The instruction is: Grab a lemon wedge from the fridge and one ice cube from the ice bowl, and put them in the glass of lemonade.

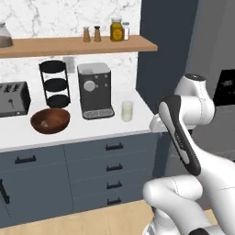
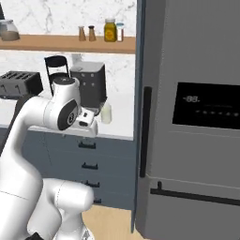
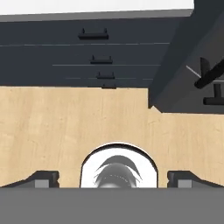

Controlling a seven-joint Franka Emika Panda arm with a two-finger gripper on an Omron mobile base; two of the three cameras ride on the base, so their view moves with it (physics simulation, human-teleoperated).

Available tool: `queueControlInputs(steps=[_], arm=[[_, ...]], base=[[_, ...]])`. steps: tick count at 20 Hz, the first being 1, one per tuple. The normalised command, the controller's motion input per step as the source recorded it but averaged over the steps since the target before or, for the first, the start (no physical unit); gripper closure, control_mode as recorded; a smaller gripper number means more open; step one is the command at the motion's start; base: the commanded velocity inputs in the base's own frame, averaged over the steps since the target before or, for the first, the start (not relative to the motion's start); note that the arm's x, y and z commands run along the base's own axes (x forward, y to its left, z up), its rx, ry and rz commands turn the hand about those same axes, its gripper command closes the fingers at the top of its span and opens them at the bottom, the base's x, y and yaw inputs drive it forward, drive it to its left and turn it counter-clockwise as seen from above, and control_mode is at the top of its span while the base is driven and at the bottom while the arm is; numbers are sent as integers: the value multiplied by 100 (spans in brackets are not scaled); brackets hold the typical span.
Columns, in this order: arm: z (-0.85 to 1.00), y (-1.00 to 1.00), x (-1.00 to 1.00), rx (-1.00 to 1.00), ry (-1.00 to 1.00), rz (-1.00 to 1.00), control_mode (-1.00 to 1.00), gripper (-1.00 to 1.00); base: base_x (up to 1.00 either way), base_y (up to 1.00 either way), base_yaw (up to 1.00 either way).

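wood floor (image 3: 52, 122) bare; fridge (image 2: 197, 117) shut; jaws wide, over floor

You can't see inside fridge (image 2: 197, 117): door shut, right and bottom edges cut off by frame in right base view. Ice bowl (image 1: 50, 120) contents too small to tell; pale speck only. In right base view, arm hides ice bowl but not glass of lemonade (image 2: 106, 113). Toaster (image 1: 13, 98) cut by left edge in left base view. Shelf jar (image 1: 4, 35) cropped at left. Labels on shelf bottles unreadable.
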Motion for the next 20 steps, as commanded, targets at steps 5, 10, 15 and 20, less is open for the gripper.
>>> queueControlInputs(steps=[5, 10, 15, 20], arm=[[0, 0, 0, 0, 0, 0, 100, -100], [0, 0, 0, 0, 0, 0, 100, -100], [0, 0, 0, 0, 0, 0, 100, -100], [0, 0, 0, 0, 0, 0, 100, -100]], base=[[67, 100, -14], [72, 84, -17], [65, 28, -9], [67, -7, 0]])
